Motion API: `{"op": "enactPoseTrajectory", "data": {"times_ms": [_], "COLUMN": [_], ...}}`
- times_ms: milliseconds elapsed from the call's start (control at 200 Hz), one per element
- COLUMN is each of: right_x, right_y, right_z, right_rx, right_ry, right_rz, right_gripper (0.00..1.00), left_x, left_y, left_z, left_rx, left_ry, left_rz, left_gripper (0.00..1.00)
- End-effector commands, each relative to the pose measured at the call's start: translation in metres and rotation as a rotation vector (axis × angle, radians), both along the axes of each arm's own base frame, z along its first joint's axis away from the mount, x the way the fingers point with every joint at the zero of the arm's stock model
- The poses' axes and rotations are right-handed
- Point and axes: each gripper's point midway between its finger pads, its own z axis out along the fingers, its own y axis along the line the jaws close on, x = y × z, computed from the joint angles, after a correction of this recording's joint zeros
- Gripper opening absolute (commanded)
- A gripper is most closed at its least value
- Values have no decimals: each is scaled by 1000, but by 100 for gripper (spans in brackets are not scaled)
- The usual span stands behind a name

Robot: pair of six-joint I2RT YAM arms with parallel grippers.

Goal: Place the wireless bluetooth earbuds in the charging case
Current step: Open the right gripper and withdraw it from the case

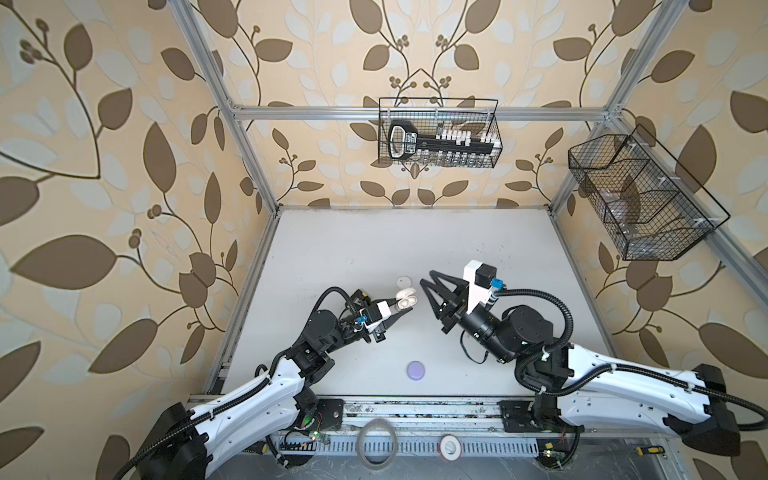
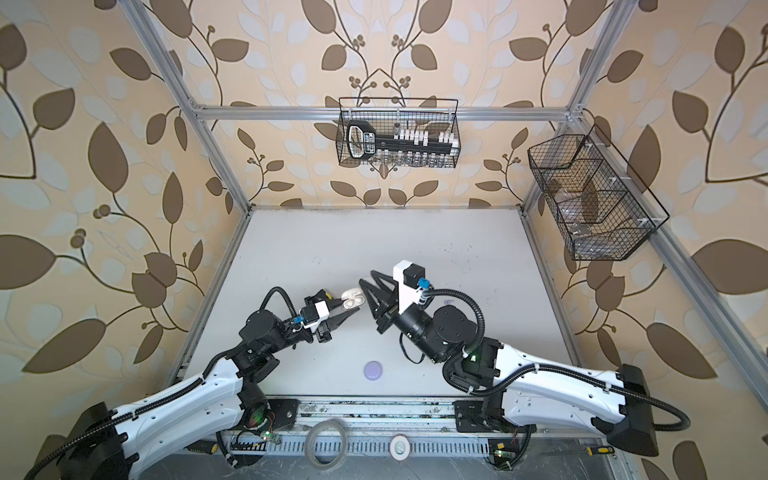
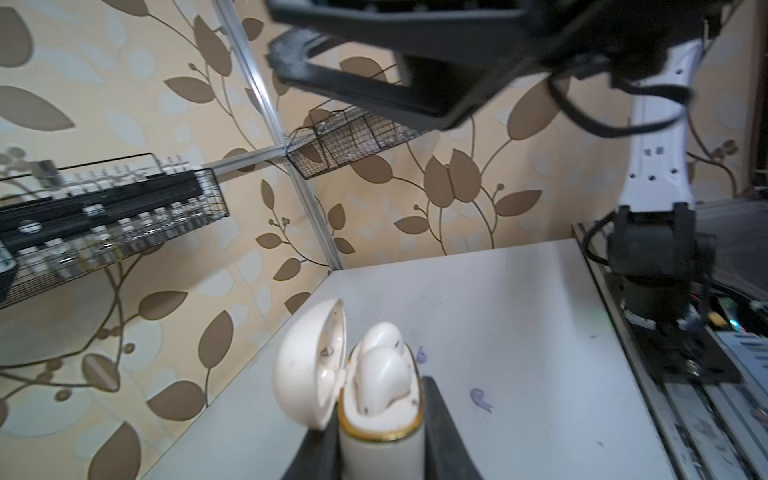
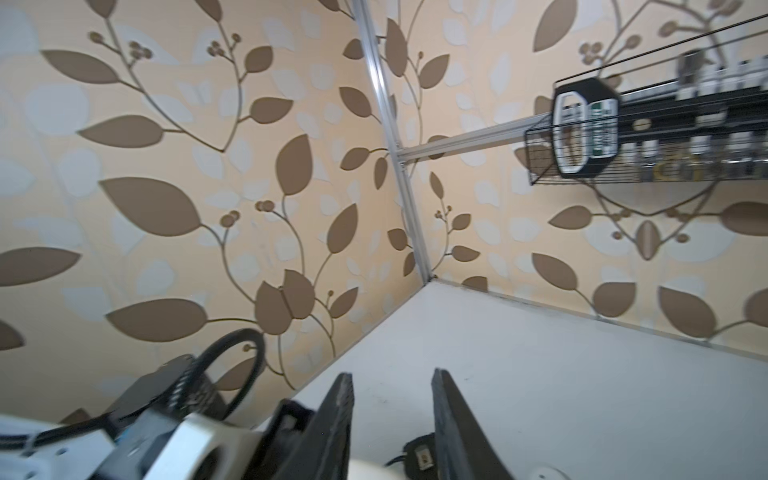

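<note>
Here, two glossy cream stemmed earbuds (image 3: 382,374) sit in the open cream gold-rimmed charging case (image 3: 380,446), which the left gripper (image 1: 398,308) clamps by its body. Two tiny lavender earbuds (image 3: 480,398) lie loose on the white tabletop (image 3: 519,311) beyond. The right gripper (image 4: 392,376) hangs nearby, jaws parted and empty.

No text is legible; the label (image 4: 600,126) on the black tool (image 4: 580,89) is too blurred

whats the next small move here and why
Probably bring the right hand onto the open lid and tip it shut. Both cream earbuds appear seated in the cream case that the left hand clamps, and the right hand is open, holding nothing.
</note>
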Motion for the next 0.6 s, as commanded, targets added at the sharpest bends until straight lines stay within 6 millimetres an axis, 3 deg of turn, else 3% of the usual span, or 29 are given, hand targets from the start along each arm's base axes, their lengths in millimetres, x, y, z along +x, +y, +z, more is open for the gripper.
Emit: {"op": "enactPoseTrajectory", "data": {"times_ms": [0,85,210,365,595], "right_x": [16,19,5,-24,-51], "right_y": [-15,-6,23,60,74], "right_z": [-43,-70,-100,-100,-105], "right_rx": [-119,-176,-232,-286,-320], "right_ry": [167,226,256,199,175], "right_rz": [39,128,310,466,549], "right_gripper": [34,34,34,34,34], "left_x": [-31,-38,-45,-46,-46], "left_y": [-4,-2,-2,-6,-2], "left_z": [-1,-2,-8,-6,7], "left_rx": [104,142,191,180,145], "left_ry": [-151,-166,-154,-136,-134], "left_rz": [-148,-173,-214,-238,-212], "left_gripper": [0,0,0,0,0]}}
